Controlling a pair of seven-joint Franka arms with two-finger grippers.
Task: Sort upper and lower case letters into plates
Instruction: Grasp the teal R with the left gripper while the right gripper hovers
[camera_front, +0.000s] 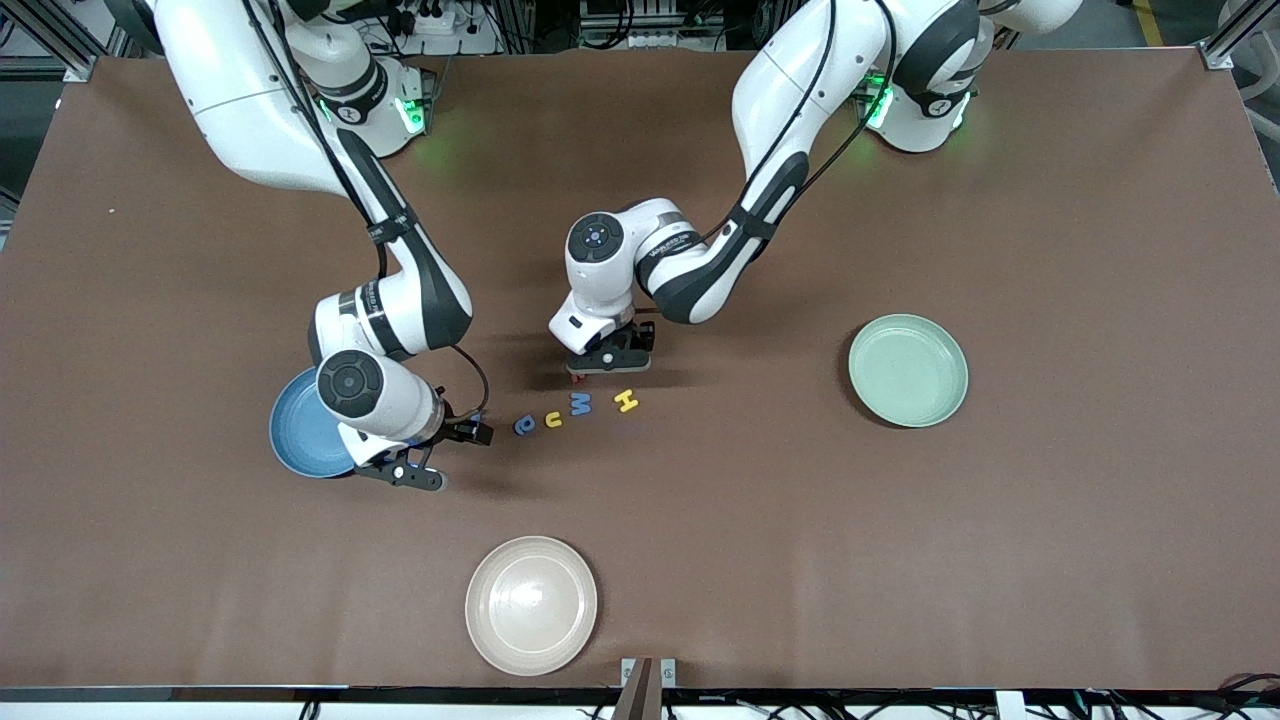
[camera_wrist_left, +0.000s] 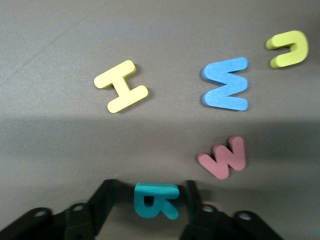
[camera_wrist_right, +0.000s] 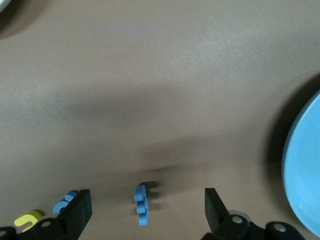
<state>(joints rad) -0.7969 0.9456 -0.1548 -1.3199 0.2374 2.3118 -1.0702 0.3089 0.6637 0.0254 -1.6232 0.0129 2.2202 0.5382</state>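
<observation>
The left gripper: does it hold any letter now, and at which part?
The left gripper has the teal letter between its fingers, at the letter's two side edges. A firm grip cannot be told. The right gripper holds nothing.

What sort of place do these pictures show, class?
Probably a robotics lab: two white robot arms bolted along a brown table, metal framing and cables at its edge, and foam letters with plates set out for sorting practice.

Matt brown table, soft foam-like matt letters, smooth faintly glossy plastic-looking plates, cream plate shinier, arms glossy white shells.
</observation>
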